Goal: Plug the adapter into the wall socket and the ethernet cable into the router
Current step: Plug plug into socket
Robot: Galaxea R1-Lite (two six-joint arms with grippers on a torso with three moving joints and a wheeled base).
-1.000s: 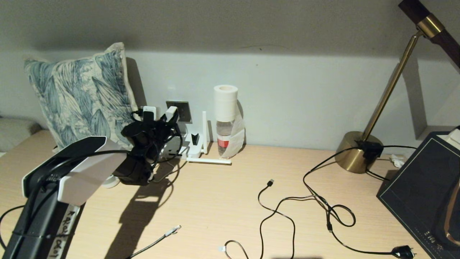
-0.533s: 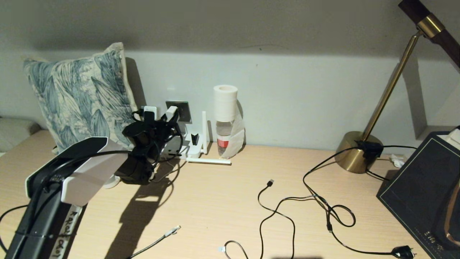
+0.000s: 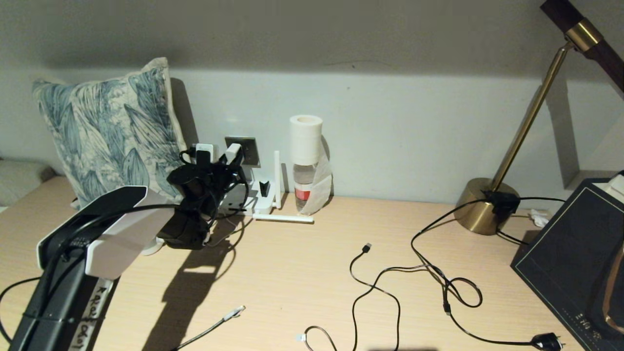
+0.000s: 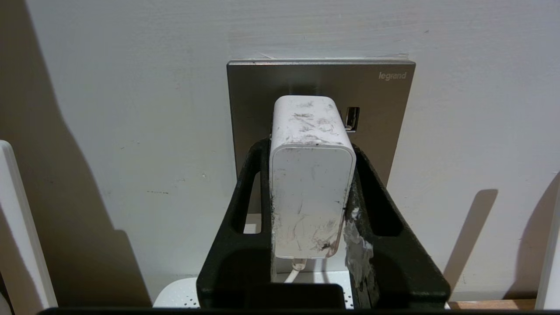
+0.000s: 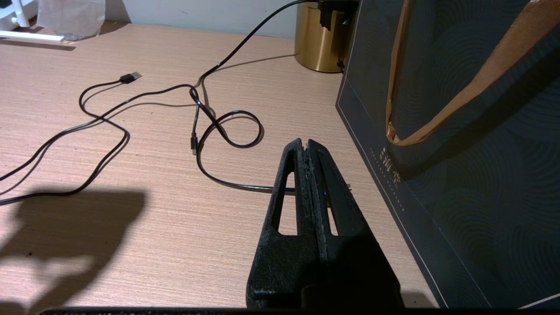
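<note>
Both left gripper [image 4: 311,175] fingers clamped on adapter [image 4: 311,175] at socket [image 4: 385,100]; prongs and slots hidden. Right gripper [image 5: 305,146] closed, empty.

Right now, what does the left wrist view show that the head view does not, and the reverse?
Only the left wrist view shows the left gripper shut on the adapter, whose front meets the wall socket. Only the head view shows the ethernet cable lying on the table, unplugged, and the lamp. Both show adapter, socket and router.
</note>
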